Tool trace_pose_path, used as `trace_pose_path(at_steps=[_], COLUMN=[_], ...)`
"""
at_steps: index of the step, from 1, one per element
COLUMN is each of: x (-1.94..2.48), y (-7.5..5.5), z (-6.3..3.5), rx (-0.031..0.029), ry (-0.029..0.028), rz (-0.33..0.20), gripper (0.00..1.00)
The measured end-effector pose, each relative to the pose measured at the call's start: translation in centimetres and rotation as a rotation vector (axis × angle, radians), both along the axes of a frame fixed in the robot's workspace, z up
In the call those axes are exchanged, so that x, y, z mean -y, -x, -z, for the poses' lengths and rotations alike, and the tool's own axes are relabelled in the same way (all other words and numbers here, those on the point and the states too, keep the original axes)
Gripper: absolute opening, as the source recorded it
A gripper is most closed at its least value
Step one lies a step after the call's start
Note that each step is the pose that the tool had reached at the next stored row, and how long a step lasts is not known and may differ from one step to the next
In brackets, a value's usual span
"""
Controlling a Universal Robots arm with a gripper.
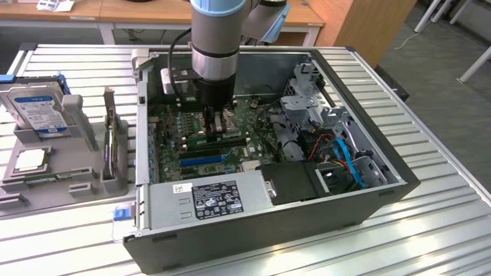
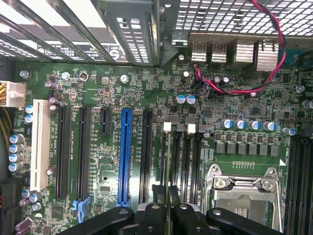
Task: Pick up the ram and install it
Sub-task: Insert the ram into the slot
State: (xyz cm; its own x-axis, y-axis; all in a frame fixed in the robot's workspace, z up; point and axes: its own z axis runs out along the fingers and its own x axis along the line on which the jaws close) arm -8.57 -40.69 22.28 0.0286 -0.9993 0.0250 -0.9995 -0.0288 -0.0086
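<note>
The hand is down inside the open computer case on the table, just over the motherboard. Its fingers are pressed in on the ram, pinching it. The ram is seen edge-on as a thin green strip running out from between them, along the memory slots beside the processor socket. Whether it is seated in a slot cannot be told.
</note>
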Motion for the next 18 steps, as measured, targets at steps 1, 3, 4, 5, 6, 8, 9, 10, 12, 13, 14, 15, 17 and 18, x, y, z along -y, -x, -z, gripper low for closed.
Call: trace_pose_path(at_steps=[1,3,4,5,6,8,9,10,12,13,14,15,17,18], x=[0.00,0.01,0.01,0.01,0.01,0.01,0.01,0.01,0.01,0.01,0.01,0.01,0.01,0.01], y=[0.00,0.00,0.00,0.00,0.00,0.01,0.00,-0.01,0.00,0.00,0.00,0.00,0.00,0.00], z=[-0.02,-0.03,-0.04,-0.04,-0.03,-0.03,-0.02,-0.02,0.00,0.00,0.00,0.00,0.00,0.00], rx=[-0.0001,-0.0004,-0.0005,-0.0005,0.0002,0.0050,0.0065,0.0074,0.0105,0.0105,0.0106,0.0107,0.0107,0.0103], ry=[-0.0001,0.0001,0.0002,0.0002,0.0001,-0.0003,-0.0003,-0.0003,-0.0005,-0.0005,-0.0006,-0.0006,-0.0006,-0.0007], rz=[0.000,0.000,0.000,0.000,0.000,0.000,0.000,0.000,0.000,0.000,0.000,0.000,0.000,0.000], gripper=[0.13,0.13,0.13,0.13,0.13,0.13,0.13,0.13,0.13,0.13,0.13,0.13,0.13,0.13])
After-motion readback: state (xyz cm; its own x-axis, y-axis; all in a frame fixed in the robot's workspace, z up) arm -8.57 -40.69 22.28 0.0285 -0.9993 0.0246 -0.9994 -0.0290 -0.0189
